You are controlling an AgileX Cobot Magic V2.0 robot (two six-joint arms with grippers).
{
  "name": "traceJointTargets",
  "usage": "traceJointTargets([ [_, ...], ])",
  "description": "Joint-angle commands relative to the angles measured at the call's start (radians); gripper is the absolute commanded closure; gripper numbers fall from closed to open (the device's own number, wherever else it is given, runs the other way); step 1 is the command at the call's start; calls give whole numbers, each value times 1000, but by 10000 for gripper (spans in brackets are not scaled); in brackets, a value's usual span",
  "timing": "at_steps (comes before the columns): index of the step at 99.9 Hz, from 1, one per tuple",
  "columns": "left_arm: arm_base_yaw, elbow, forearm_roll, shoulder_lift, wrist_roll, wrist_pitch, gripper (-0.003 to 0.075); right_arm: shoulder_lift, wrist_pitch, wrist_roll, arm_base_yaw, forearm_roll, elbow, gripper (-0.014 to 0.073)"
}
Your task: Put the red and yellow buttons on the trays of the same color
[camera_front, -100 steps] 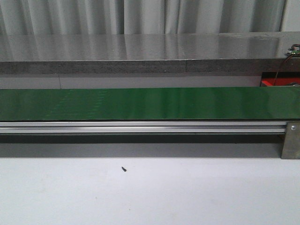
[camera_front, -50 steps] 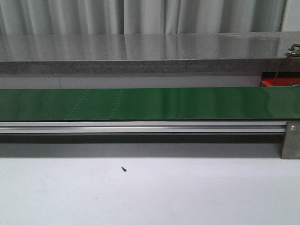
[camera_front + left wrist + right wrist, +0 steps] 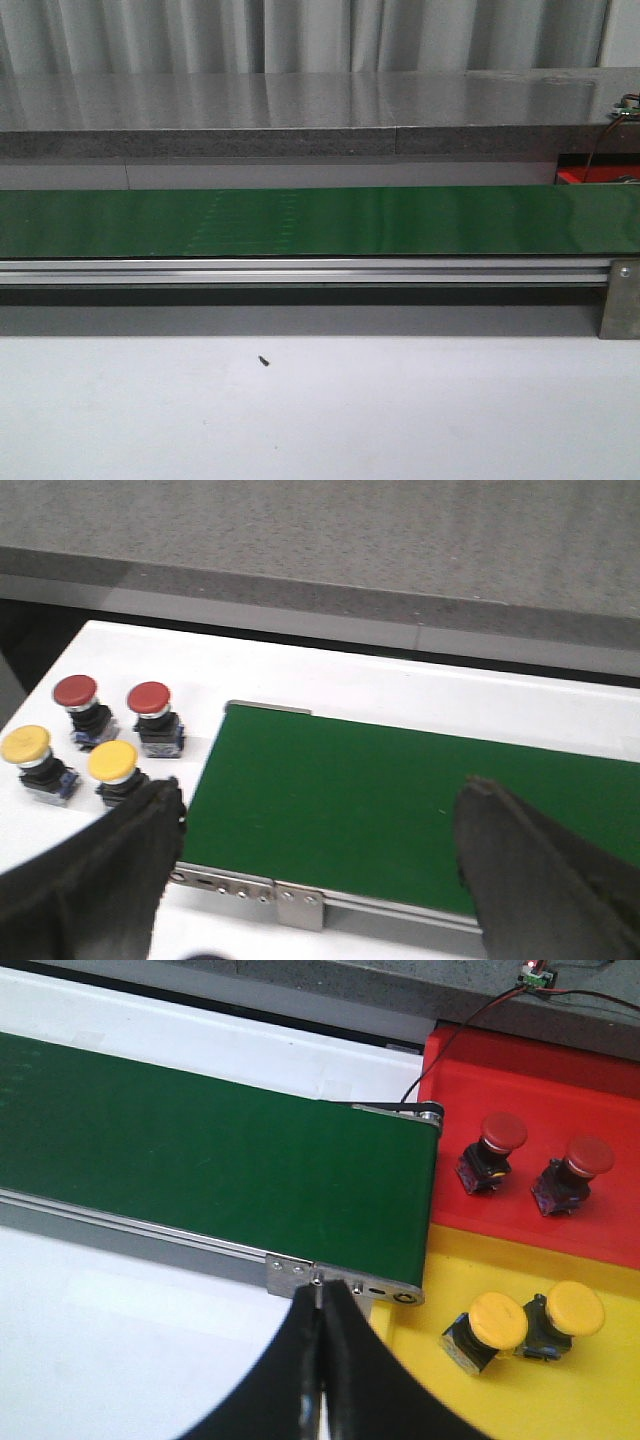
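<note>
In the left wrist view two red buttons (image 3: pixel 75 691) (image 3: pixel 149 697) and two yellow buttons (image 3: pixel 25 744) (image 3: pixel 113 760) stand on the white table beside the end of the green belt (image 3: pixel 350 800). My left gripper (image 3: pixel 322 795) hangs open above the belt's near edge, holding nothing. In the right wrist view a red tray (image 3: pixel 520 1070) carries two red buttons (image 3: pixel 503 1132) (image 3: pixel 588 1156). A yellow tray (image 3: pixel 600 1390) carries two yellow buttons (image 3: pixel 497 1317) (image 3: pixel 573 1307). My right gripper (image 3: pixel 322 1295) is shut and empty, over the belt's end bracket.
The green conveyor belt (image 3: pixel 320 222) with its aluminium rail (image 3: pixel 300 270) crosses the front view. A grey counter (image 3: pixel 300 110) runs behind it, and a corner of the red tray (image 3: pixel 590 176) shows at the far right. A small dark speck (image 3: pixel 264 360) lies on the white table.
A faint pattern on the green belt has drifted to the right across the front view. No gripper or button shows in that view.
</note>
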Motion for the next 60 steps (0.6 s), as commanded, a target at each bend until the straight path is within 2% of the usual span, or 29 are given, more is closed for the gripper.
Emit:
traceJointTargets([
  [1, 25, -93, 14, 82, -12, -65, 173, -2, -55, -7, 1, 25, -21, 662],
  [16, 87, -229, 17, 263, -12, -50, 173, -2, -56, -7, 1, 25, -21, 662],
  [35, 196, -410, 19, 510, -12, 54, 173, -2, -56, -7, 1, 25, -21, 662],
  [60, 264, -571, 33, 744, -12, 95, 174, -2, -56, -7, 1, 25, -21, 662],
])
